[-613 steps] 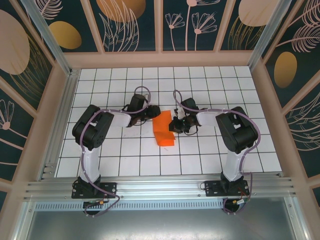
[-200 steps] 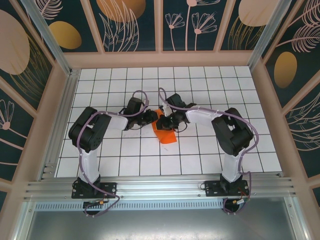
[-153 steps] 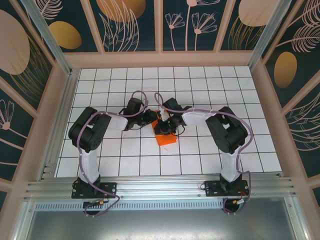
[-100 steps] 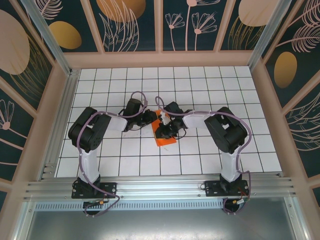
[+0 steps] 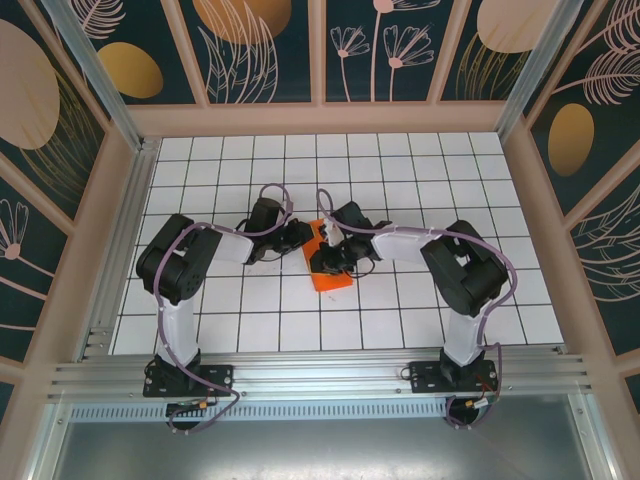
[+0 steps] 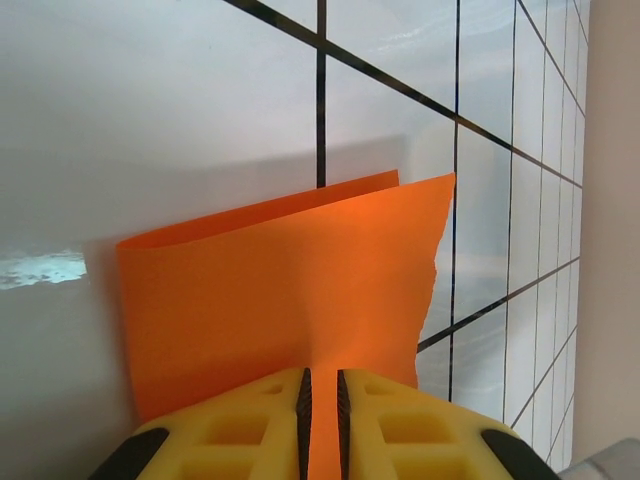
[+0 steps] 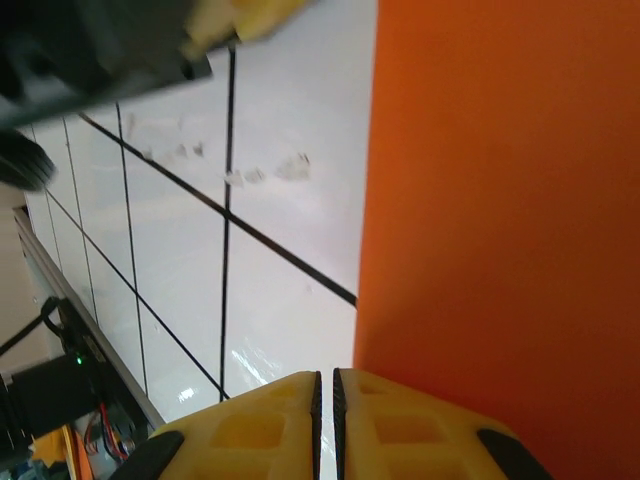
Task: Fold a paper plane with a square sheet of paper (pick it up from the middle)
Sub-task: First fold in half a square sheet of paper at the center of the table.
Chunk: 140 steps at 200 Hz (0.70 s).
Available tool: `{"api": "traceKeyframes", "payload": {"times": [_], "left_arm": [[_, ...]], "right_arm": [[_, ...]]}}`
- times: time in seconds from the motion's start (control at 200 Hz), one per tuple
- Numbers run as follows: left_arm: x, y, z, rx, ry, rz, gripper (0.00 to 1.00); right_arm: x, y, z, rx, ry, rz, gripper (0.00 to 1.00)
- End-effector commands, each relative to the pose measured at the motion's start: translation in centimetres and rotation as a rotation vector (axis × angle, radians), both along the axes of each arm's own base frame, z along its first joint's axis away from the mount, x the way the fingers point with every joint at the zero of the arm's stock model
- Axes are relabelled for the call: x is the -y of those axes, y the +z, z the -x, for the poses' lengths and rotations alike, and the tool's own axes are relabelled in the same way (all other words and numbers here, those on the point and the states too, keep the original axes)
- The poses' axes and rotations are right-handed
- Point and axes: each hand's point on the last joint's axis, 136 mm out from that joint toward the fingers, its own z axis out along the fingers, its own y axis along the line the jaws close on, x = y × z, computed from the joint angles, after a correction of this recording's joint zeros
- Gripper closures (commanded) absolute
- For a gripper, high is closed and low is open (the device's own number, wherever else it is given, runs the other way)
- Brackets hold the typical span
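The square sheet of paper (image 5: 336, 278) is bright orange and folded into a smaller shape at the middle of the gridded table. My left gripper (image 5: 305, 238) is at its far left edge. In the left wrist view the paper (image 6: 280, 290) runs up from between the yellow fingers, and the left gripper (image 6: 320, 385) is shut on it. My right gripper (image 5: 323, 262) rests low over the paper's left part. In the right wrist view its jaws (image 7: 326, 385) are shut with bare table in the slit, and the paper (image 7: 500, 200) lies just to their right.
The white gridded table (image 5: 240, 310) is fenced by wooden walls (image 5: 320, 118) on three sides and a metal rail (image 5: 320, 372) at the near edge. A yellow finger of the left gripper (image 7: 240, 15) shows at the top of the right wrist view.
The right gripper has swung from the paper's right edge down and left over the sheet, which now lies flatter. The left gripper has taken hold and barely moved.
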Motion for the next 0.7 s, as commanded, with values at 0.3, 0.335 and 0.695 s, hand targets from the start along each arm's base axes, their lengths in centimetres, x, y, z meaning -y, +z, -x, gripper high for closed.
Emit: {"api": "traceKeyframes", "payload": {"times": [0.3,0.335,0.695], "left_arm": [[-2.3,-4.9,1.7,-0.151,0.062,-0.078,0.83],[-2.4,-4.9,1.6,-0.151,0.065,-0.078,0.83],[-3.3,-5.3,1.3,-0.152,0.082,-0.099,0.83]], "right_arm": [[-2.0,-2.8,-0.9,-0.023,-0.028,0.058,0.88],[-1.7,-3.1,-0.5,-0.035,-0.022,0.064,0.88],[0.9,-3.7,4.7,-0.126,0.083,0.068,0.89]]}}
